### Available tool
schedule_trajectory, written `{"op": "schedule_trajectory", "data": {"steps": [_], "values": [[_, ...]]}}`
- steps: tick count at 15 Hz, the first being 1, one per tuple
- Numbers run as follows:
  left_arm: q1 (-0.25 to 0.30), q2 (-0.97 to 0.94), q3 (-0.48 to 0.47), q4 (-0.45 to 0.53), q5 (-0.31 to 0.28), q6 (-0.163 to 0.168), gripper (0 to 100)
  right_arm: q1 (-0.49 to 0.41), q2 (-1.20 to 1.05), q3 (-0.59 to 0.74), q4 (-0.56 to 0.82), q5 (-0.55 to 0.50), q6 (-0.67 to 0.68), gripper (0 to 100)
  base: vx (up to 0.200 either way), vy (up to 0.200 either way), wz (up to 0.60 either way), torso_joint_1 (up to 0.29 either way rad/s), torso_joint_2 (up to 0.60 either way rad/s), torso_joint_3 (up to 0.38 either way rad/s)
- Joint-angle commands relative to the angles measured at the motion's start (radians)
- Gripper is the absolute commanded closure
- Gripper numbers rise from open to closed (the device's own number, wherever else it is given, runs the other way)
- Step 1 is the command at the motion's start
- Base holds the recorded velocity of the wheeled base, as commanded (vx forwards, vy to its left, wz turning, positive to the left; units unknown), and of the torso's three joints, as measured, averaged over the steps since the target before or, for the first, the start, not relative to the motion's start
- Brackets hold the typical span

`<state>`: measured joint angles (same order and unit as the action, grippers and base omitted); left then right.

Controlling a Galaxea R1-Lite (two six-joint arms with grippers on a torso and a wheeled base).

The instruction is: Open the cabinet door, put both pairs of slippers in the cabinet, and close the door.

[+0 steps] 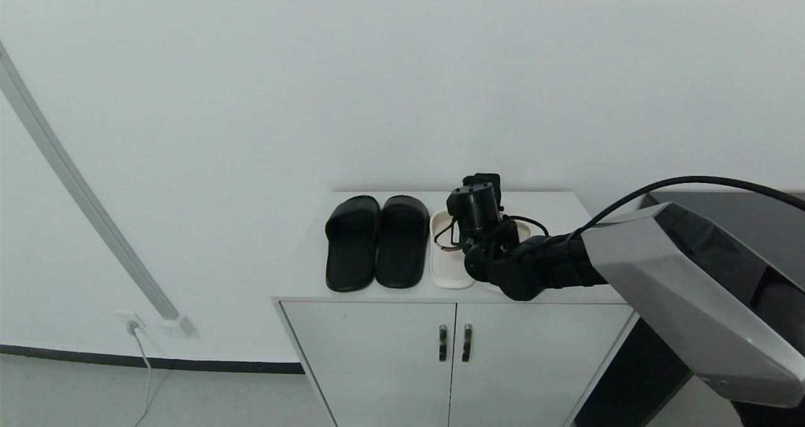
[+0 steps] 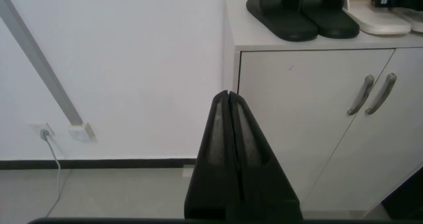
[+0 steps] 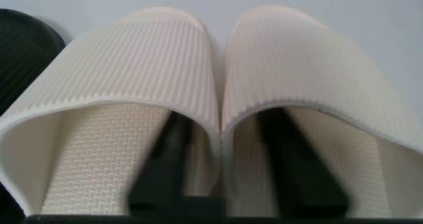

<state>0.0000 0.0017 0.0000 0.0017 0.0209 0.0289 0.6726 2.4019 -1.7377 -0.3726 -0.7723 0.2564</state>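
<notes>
The cabinet [image 1: 553,219] stands against the wall with both doors [image 1: 377,364] closed. The two handles [image 1: 443,342] sit side by side at the centre seam.

The black slippers [image 1: 376,241] lie as a pair on the left part of the cabinet top, with their heels near the front edge. The white slippers [image 3: 152,59] lie just beside them, toward the middle of the top, touching each other along their inner sides.

The right gripper [image 3: 226,121] is over the white slippers. Its jaws are spread, with one finger [image 3: 165,171] under each strap and the two inner strap walls between them. Whether the fingers press on those walls cannot be told.

The left gripper [image 2: 229,98] is a little above the level of the cabinet top, off the cabinet's left front corner. Its jaws are pressed fully together and hold nothing.

A wall socket [image 1: 131,322] with a cable plugged in sits low on the wall, left of the cabinet.
</notes>
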Motion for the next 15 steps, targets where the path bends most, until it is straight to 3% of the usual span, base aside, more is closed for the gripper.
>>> {"op": "schedule_trajectory", "data": {"steps": [1,8,12,15], "values": [[0.000,0.000,0.000,0.000,0.001,0.000,100,0.001,-0.007,-0.002,-0.002,-0.002,-0.008,100,0.000,0.000,0.00,0.000,0.00,0.000],[0.000,0.000,0.000,0.000,0.001,0.000,100,0.013,-0.104,0.095,-0.005,-0.007,-0.025,100,0.000,0.000,0.00,0.000,0.00,0.000],[0.000,0.000,0.000,0.000,0.001,0.000,100,0.028,-0.260,0.322,-0.043,0.027,-0.032,100,0.000,0.000,0.00,0.000,0.00,0.000],[0.000,0.000,0.000,0.000,0.001,-0.001,100,0.039,-0.368,0.530,-0.193,0.117,-0.092,100,0.000,0.000,0.00,0.000,0.00,0.000]]}}
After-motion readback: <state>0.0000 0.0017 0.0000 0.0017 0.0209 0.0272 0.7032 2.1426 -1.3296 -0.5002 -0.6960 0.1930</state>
